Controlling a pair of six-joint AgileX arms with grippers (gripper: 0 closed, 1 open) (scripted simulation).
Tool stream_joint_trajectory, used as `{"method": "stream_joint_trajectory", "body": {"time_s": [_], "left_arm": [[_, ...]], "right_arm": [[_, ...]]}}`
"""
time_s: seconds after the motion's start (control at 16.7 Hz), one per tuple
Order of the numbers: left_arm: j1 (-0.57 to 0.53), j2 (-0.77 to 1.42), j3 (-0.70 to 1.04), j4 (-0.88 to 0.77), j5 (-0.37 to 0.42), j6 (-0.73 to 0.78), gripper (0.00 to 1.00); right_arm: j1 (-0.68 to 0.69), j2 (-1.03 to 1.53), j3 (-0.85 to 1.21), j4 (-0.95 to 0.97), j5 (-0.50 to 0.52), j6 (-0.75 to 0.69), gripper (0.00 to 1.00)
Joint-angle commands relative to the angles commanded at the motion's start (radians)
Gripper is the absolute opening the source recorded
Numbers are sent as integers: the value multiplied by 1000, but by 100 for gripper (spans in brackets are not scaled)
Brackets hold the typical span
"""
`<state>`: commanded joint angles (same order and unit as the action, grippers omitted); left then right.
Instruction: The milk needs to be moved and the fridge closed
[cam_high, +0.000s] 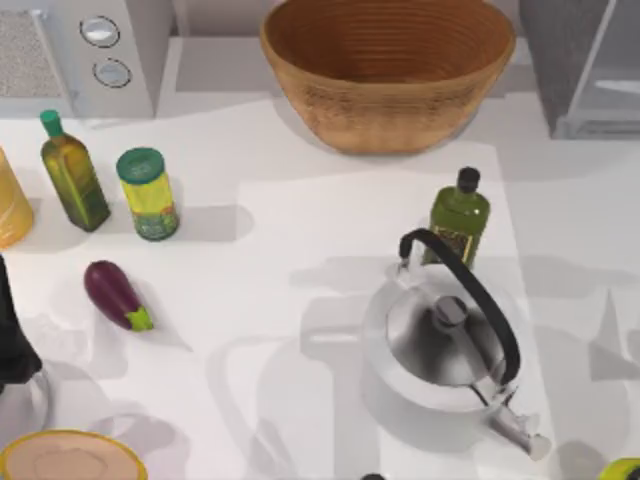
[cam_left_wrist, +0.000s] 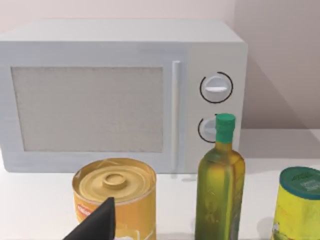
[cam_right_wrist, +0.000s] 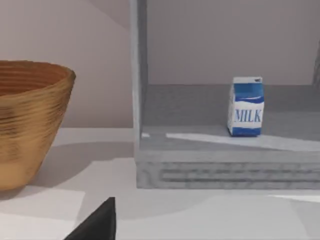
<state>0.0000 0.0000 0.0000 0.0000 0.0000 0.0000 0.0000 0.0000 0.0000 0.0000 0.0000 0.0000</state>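
The milk (cam_right_wrist: 246, 106), a small blue and white carton, stands upright on the pale floor inside the fridge (cam_right_wrist: 225, 170), toward its right side. The grey fridge (cam_high: 585, 70) sits at the table's far right corner with its front open. A dark part of my right gripper (cam_right_wrist: 97, 225) shows at the near edge of the right wrist view, well short of the fridge and holding nothing that I can see. My left gripper (cam_left_wrist: 97, 225) hangs near a yellow can, facing the microwave. The left arm (cam_high: 10, 340) is at the table's left edge.
A wicker basket (cam_high: 388, 70) stands at the back centre, left of the fridge. A steel kettle (cam_high: 445, 345) and an olive oil bottle (cam_high: 458, 215) stand in front of the basket. On the left are a microwave (cam_high: 85, 55), another oil bottle (cam_high: 73, 172), a green-lidded jar (cam_high: 147, 193), an eggplant (cam_high: 115, 293).
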Motion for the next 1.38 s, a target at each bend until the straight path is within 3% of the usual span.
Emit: {"method": "stream_joint_trajectory", "body": {"time_s": [0.3, 0.54, 0.78, 1.14, 1.38], "left_arm": [[0, 0, 0, 0, 0, 0, 100], [0, 0, 0, 0, 0, 0, 100], [0, 0, 0, 0, 0, 0, 100], [0, 0, 0, 0, 0, 0, 100], [0, 0, 0, 0, 0, 0, 100]], "right_arm": [[-7, -6, 10, -6, 3, 0, 100], [-27, -115, 99, -137, 25, 0, 100], [-25, -297, 250, -439, 24, -1, 100], [-4, -581, 483, -1072, 7, -3, 100], [-2, -724, 599, -1352, 7, -3, 100]]}}
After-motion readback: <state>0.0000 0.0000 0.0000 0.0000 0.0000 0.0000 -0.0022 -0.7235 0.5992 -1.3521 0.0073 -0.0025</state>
